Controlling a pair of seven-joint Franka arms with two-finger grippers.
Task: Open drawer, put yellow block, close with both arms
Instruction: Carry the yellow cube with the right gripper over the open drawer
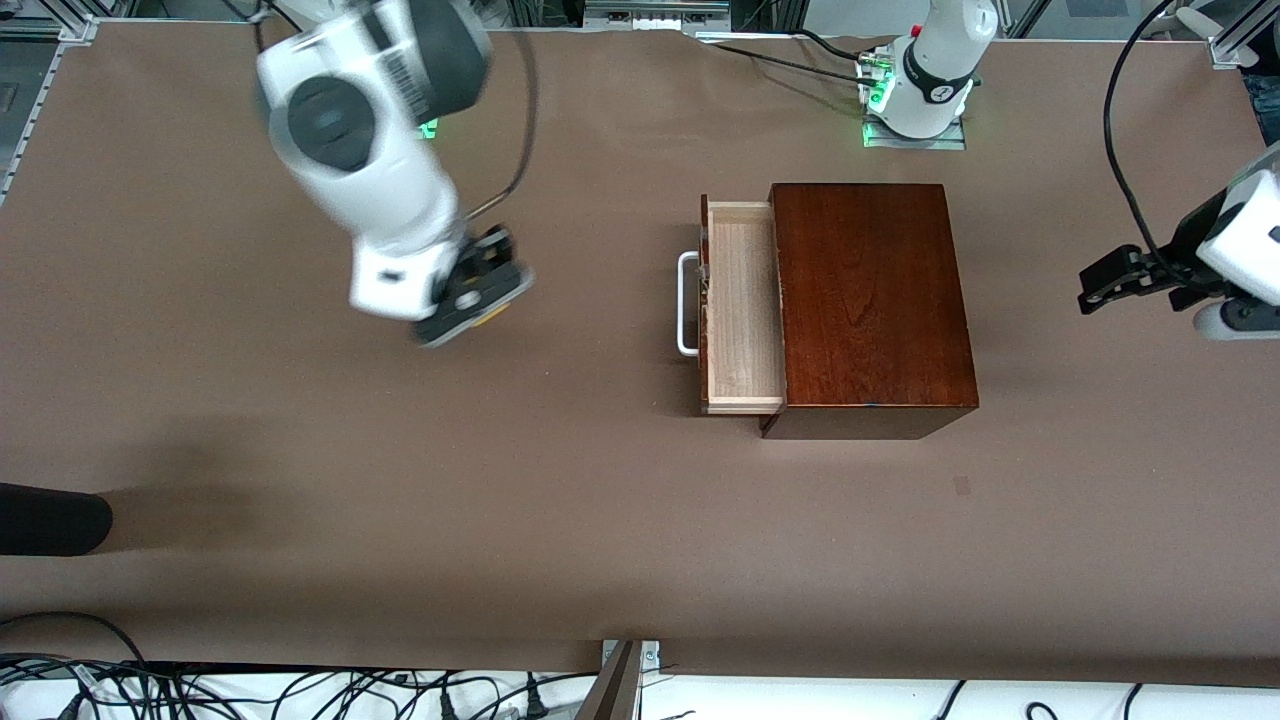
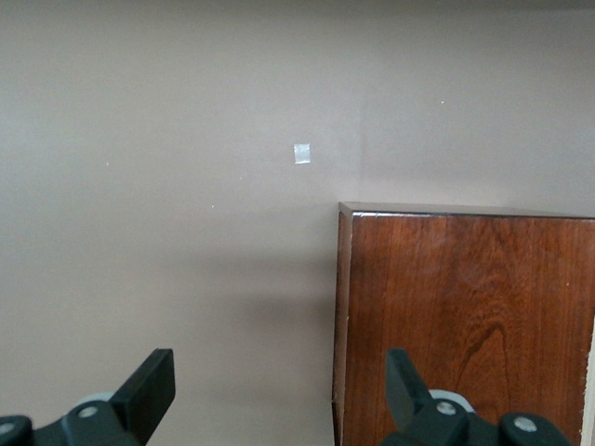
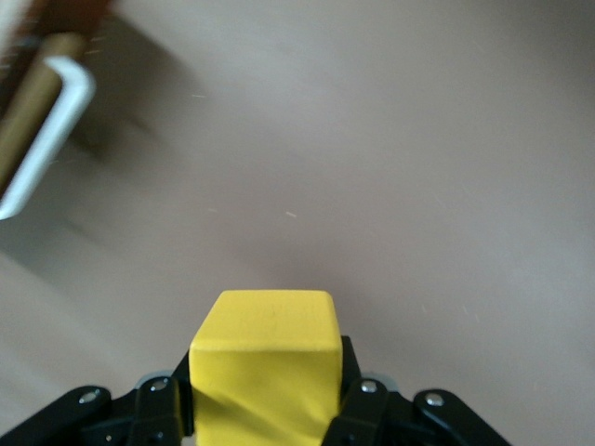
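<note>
The drawer (image 1: 742,305) stands pulled out of the dark-brown wooden box (image 1: 870,300). Its pale tray is empty and its white handle (image 1: 686,303) faces the right arm's end of the table. My right gripper (image 1: 480,300) hangs over bare table between that handle and the right arm's base. It is shut on the yellow block (image 3: 263,362), whose edge peeks out under the hand (image 1: 495,318). The handle (image 3: 51,125) shows in a corner of the right wrist view. My left gripper (image 1: 1100,290) waits open at the box's closed end, with the box (image 2: 465,316) under one finger (image 2: 409,390).
A small tape patch (image 1: 961,486) lies on the brown table cover nearer the front camera than the box. A dark rounded object (image 1: 50,520) juts in at the right arm's end. Cables run along the table edge nearest the front camera.
</note>
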